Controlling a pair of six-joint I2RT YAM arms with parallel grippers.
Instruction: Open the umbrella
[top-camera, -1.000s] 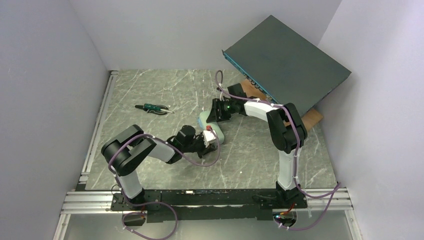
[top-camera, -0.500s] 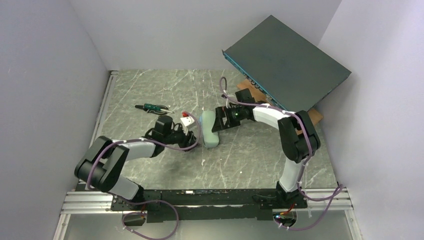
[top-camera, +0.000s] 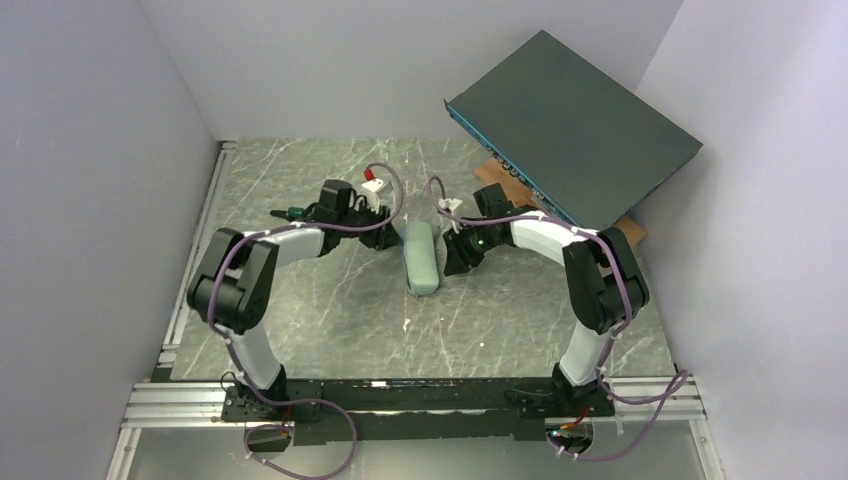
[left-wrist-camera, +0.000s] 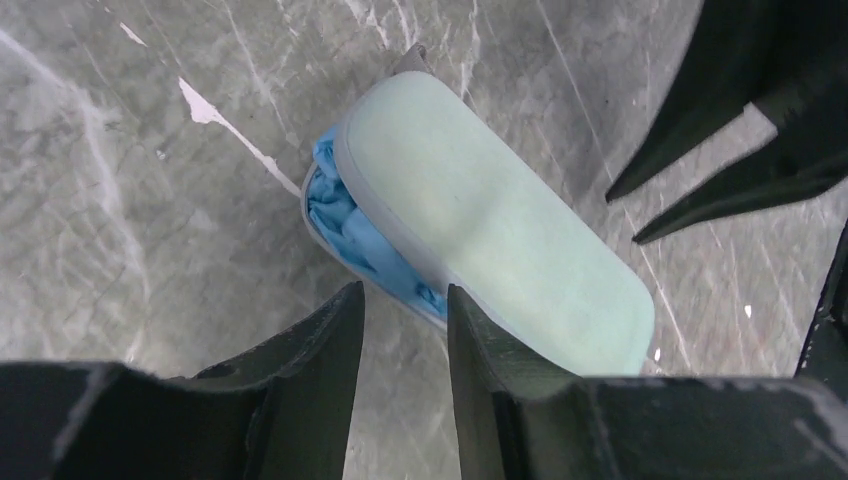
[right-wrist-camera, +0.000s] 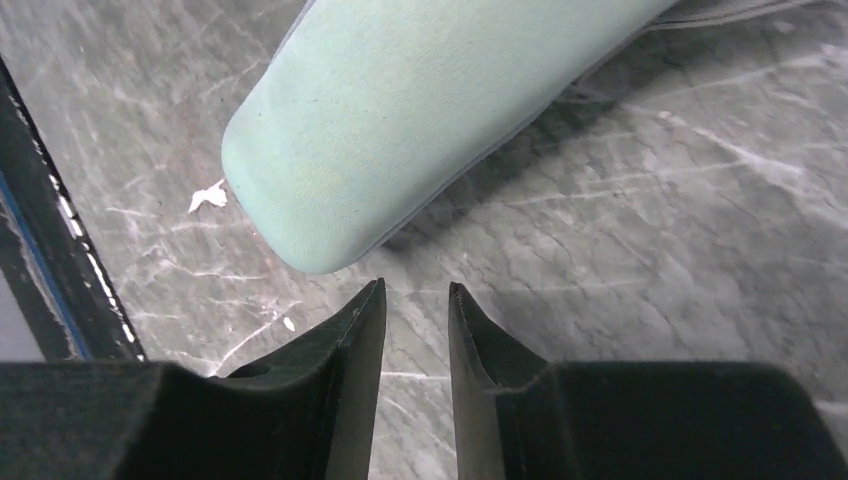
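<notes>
Top external view: the pale green hard case lay mid-surface between both arms, the umbrella not yet out of it.

The case rested flat on the marble surface, its long axis running near-to-far and the far end tipped slightly left. The folded umbrella inside presumably followed that axis, but its handle end could not be told. Along 1 cracked long side, crumpled blue fabric bulged out. The left jaws sat by the far end and the right jaws beside the right flank, both narrowly parted and grasping nothing. The step looked like unpacking. Next, 1 arm should pin the case while the other draws the bundle out.
</notes>
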